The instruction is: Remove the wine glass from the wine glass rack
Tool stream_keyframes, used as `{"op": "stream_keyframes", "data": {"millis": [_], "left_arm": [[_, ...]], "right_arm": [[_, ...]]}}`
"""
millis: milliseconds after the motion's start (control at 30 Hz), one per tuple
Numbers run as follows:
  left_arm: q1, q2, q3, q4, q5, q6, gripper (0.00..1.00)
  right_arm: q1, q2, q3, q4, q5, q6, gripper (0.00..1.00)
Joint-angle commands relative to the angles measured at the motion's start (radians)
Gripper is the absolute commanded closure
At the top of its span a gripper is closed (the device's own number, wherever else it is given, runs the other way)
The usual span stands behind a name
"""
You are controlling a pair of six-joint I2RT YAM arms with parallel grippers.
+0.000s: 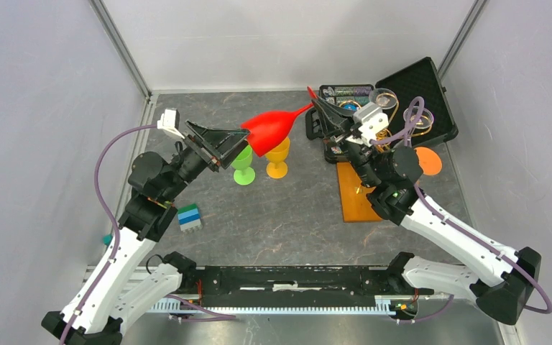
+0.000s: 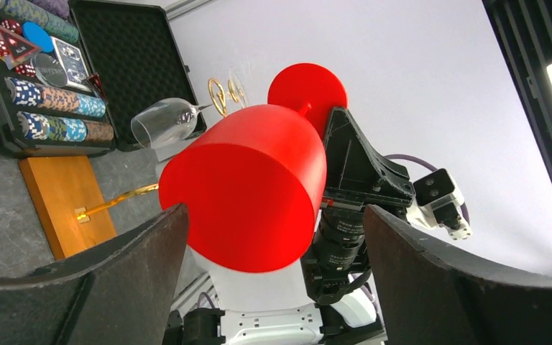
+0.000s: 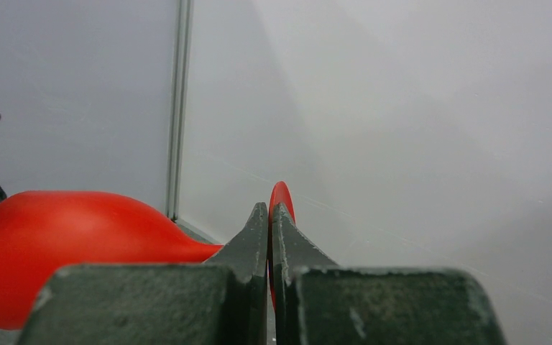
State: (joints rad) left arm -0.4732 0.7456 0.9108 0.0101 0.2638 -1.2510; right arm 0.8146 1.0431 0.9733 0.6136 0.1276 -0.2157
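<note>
Block stack (image 1: 189, 217) nearest, beside left arm, not involved. Left gripper (image 1: 233, 147) spread wide, fingers (image 2: 108, 287) flanking the bowl of the red wine glass (image 1: 269, 129). Not closed on it; contact can't be confirmed from left wrist view. Green cup (image 1: 243, 170) and orange cup (image 1: 278, 162) upright on the table just below that spot.

Red wine glass horizontal in mid-air between the two arms, rim toward the left gripper, foot toward the right. Right gripper (image 1: 321, 108) pinched on the edge of the foot, only the thin disc between fingers in right wrist view.

Further back: wine glass rack (image 1: 353, 192), wooden base flat on the table under the right arm, gold curls above. Clear glass (image 2: 164, 122) hanging on it. Black case (image 1: 420, 86) farthest, lid open, chips inside.

Progress, judged: red glass looks free of the rack wire, so removal mostly done. Left to do: probably hand over to the left gripper or set down. Clear glass not yet taken, if counted.
</note>
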Motion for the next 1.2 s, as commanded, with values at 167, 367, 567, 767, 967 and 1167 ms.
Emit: {"op": "stream_keyframes", "data": {"millis": [167, 367, 567, 767, 967, 1167], "left_arm": [[-0.002, 0.039, 0.02, 0.142, 0.112, -0.001, 0.44], [-0.002, 0.012, -0.003, 0.16, 0.084, -0.004, 0.79], [-0.002, 0.012, 0.0, 0.162, 0.081, 0.016, 0.98], [-0.002, 0.016, 0.054, 0.055, 0.036, 0.159, 0.98], [-0.003, 0.021, 0.16, -0.21, -0.154, 0.405, 0.98], [-0.002, 0.068, 0.283, -0.521, -0.513, 0.68, 0.98]], "right_arm": [[0.005, 0.031, 0.011, 0.038, -0.076, 0.059, 1.0], [0.004, 0.053, 0.008, 0.055, -0.076, 0.08, 1.0], [0.004, 0.058, 0.005, 0.056, -0.086, 0.085, 1.0], [0.005, 0.051, 0.006, 0.04, -0.092, 0.072, 0.7], [0.005, 0.033, -0.009, 0.038, -0.09, 0.009, 0.33], [0.005, 0.007, 0.006, -0.067, -0.08, -0.053, 0.25]]}}
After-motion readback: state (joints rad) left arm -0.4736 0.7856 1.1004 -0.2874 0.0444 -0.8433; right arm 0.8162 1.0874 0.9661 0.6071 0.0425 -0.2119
